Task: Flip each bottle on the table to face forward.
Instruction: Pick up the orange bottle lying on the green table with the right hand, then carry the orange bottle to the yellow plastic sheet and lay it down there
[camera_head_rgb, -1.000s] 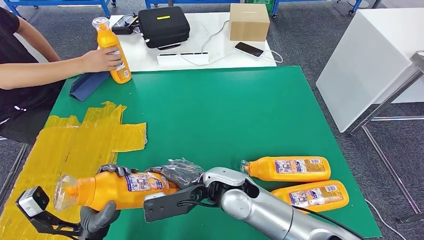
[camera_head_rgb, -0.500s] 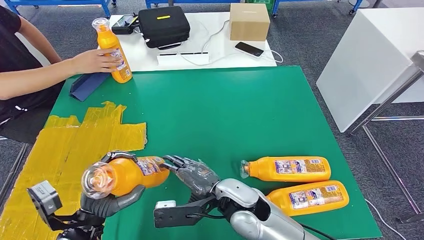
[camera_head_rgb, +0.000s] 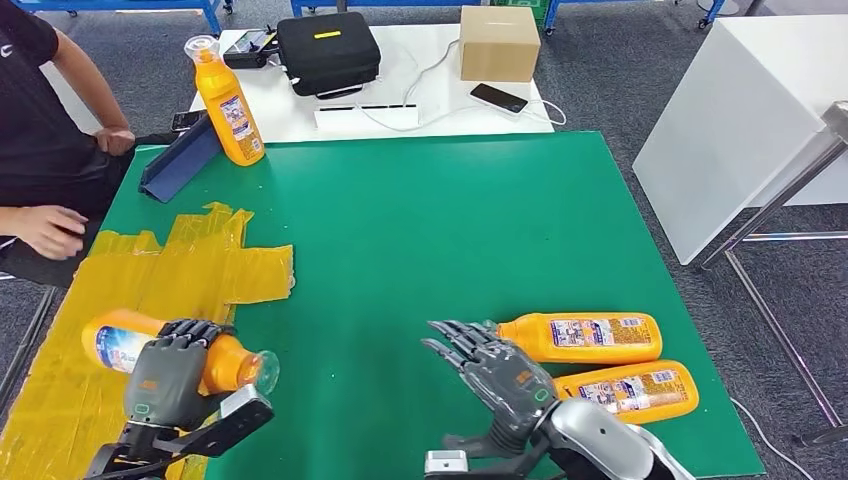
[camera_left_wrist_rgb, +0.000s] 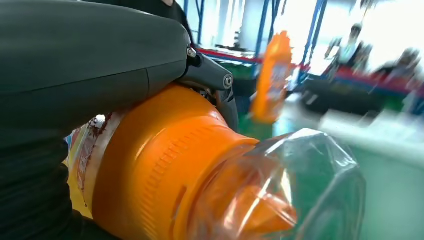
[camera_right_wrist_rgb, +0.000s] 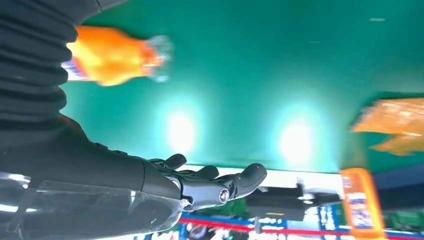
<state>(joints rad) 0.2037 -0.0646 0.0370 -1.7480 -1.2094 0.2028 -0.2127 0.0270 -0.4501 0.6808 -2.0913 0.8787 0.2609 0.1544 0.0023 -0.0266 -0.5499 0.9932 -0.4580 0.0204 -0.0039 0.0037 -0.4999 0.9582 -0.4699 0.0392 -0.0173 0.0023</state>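
On the desk (camera_head_rgb: 420, 230), an upright bottle (camera_head_rgb: 226, 100) is placed at the far left corner, just beside a slanted holder (camera_head_rgb: 178, 160). A patch of taped sheets (camera_head_rgb: 150, 290) is laid along the left side. Over its near part, a lying bottle (camera_head_rgb: 170, 352) is gripped by the left robot hand (camera_head_rgb: 165, 380). At the near right, two bottles (camera_head_rgb: 580, 337) (camera_head_rgb: 625, 390) are laid side by side, with the right robot hand (camera_head_rgb: 495, 375) spread just left of them. A second table (camera_head_rgb: 420, 95) with a case (camera_head_rgb: 325, 52) and box (camera_head_rgb: 497, 44) is set behind.

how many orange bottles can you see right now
4: one upright bottle at the table's far left corner, one held bottle in the left hand, and two lying bottles near the open right hand.
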